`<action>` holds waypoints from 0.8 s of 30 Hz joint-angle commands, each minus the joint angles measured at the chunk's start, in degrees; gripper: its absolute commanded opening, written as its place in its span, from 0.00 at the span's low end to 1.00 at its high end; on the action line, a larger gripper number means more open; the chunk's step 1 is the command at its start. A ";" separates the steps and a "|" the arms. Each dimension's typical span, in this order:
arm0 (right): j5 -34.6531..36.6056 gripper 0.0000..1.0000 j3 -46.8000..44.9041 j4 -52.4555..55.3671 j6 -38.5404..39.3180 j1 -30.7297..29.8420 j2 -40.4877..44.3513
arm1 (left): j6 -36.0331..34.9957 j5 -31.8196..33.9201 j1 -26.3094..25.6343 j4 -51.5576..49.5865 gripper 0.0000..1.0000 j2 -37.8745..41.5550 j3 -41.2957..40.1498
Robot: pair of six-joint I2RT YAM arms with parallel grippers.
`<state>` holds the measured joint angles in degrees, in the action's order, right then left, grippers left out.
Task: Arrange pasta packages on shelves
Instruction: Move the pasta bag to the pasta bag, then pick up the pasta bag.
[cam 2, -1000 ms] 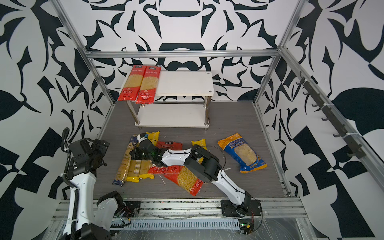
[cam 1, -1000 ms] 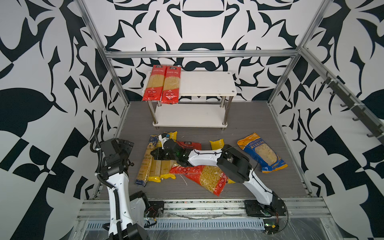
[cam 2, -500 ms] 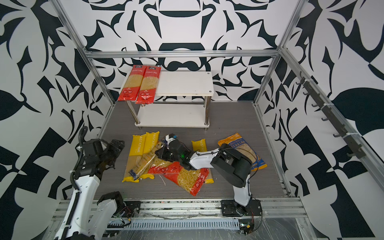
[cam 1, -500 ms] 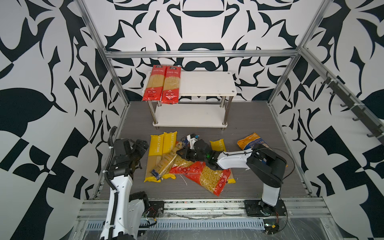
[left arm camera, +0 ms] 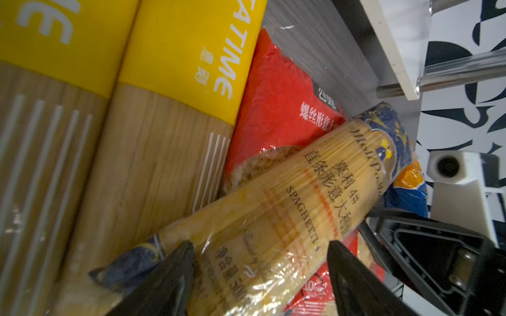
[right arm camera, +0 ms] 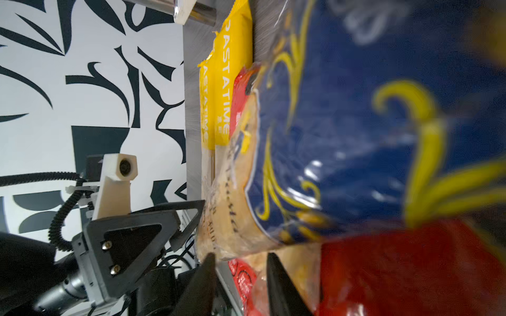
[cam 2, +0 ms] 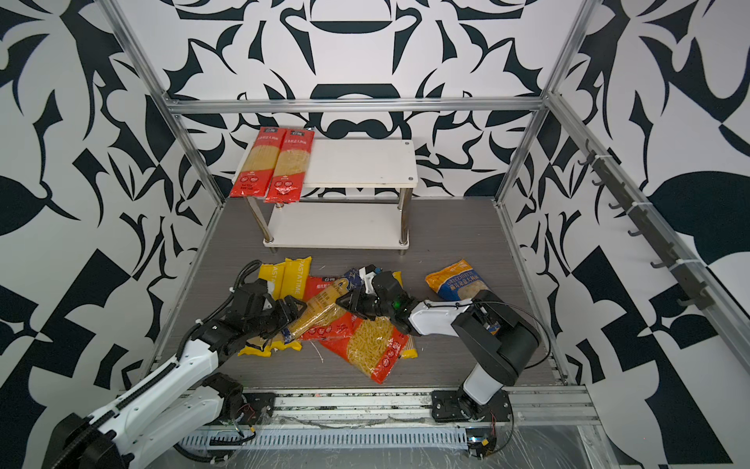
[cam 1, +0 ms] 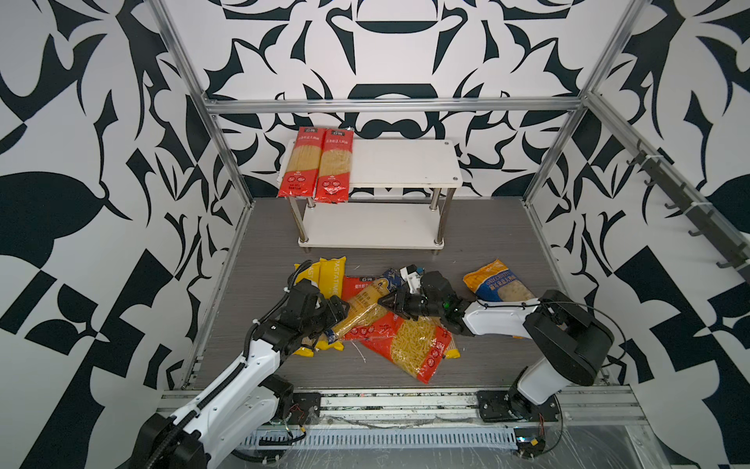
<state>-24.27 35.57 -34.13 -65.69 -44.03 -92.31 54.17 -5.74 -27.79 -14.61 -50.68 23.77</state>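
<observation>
Before the shelves (cam 1: 397,162), the right hand (cam 1: 384,302) had just come apart off the dark-blue spaghetti pack (cam 1: 360,310) as the left hand (cam 1: 339,310), spread apart, arrived astride the end farther from the shelves, apparently a handover.

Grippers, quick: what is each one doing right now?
Left gripper: open, straddling the spaghetti pack, not clearly squeezing it.
Right gripper: open, holding nothing, at that pack's end.

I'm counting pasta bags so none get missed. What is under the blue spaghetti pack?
A red pasta bag lies under the blue spaghetti pack and peeks out beside it. Its middle is covered, so anything else hiding beneath cannot be seen.
</observation>
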 commanded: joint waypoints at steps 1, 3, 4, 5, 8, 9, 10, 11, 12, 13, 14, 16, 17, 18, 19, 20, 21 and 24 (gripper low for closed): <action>5.97 0.43 -1.28 -4.17 -1.95 -0.59 -0.44 | 2.44 -1.01 -1.68 3.33 0.78 -1.34 -2.42; 8.60 0.47 -1.36 -4.71 -2.82 -1.28 -1.47 | 3.58 -1.28 -3.04 4.14 0.77 -1.15 -3.05; 9.90 0.48 -1.45 -5.45 -3.24 -1.87 -1.99 | 4.32 -0.95 -3.94 4.37 0.77 -0.93 -3.16; 10.74 0.49 -1.25 -6.25 -3.64 -2.38 -2.51 | 5.02 -0.57 -5.17 4.48 0.77 -0.66 -3.29; 12.21 0.50 -0.36 -7.28 -4.39 -3.46 -3.91 | 7.00 0.51 -8.60 4.96 0.76 -0.13 -3.81; 12.54 0.51 -0.04 -7.27 -4.44 -3.64 -4.00 | 7.50 1.06 -9.72 4.99 0.76 -0.04 -3.86; 13.01 0.54 0.64 -6.55 -4.49 -3.95 -4.10 | 7.99 1.66 -10.96 5.16 0.76 -0.04 -3.82; 13.62 0.55 1.20 -5.38 -4.38 -4.13 -4.03 | 8.48 2.20 -12.20 5.29 0.76 -0.11 -3.95; 13.99 0.56 1.70 -4.43 -4.20 -4.22 -4.02 | 8.94 2.70 -13.09 5.57 0.76 -0.25 -3.98; 14.39 0.57 2.18 -3.52 -4.18 -4.31 -4.02 | 9.39 3.03 -14.01 6.24 0.76 -0.51 -4.06; 14.88 0.58 2.63 -2.51 -4.41 -4.31 -3.94 | 9.75 3.38 -14.82 6.81 0.76 -0.85 -4.10; 16.05 0.59 3.41 -0.58 -4.36 -4.29 -3.67 | 10.16 3.78 -15.97 7.52 0.76 -1.63 -3.97; 16.34 0.59 4.04 0.32 -4.34 -4.30 -3.58 | 10.29 3.83 -16.38 7.86 0.76 -1.96 -3.89; 16.52 0.59 4.83 0.90 -3.86 -4.31 -3.58 | 10.34 3.89 -16.58 8.16 0.76 -2.29 -3.80; 16.50 0.59 6.00 2.16 -2.97 -4.30 -3.73 | 10.34 3.98 -16.76 8.44 0.76 -2.61 -3.82; 16.45 0.59 7.38 3.91 -2.05 -4.35 -4.09 | 10.34 3.98 -16.77 8.55 0.76 -2.84 -3.61; 16.49 0.59 8.40 5.15 -1.27 -4.41 -4.50 | 10.26 3.95 -16.85 8.67 0.76 -3.01 -3.56; 17.40 0.58 10.81 8.63 0.69 -5.07 -6.37 | 9.86 3.81 -16.86 8.90 0.75 -3.07 -3.16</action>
<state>-8.67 43.46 -30.11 -67.85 -48.23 -97.91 62.59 1.26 -43.86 -5.28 -52.90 21.19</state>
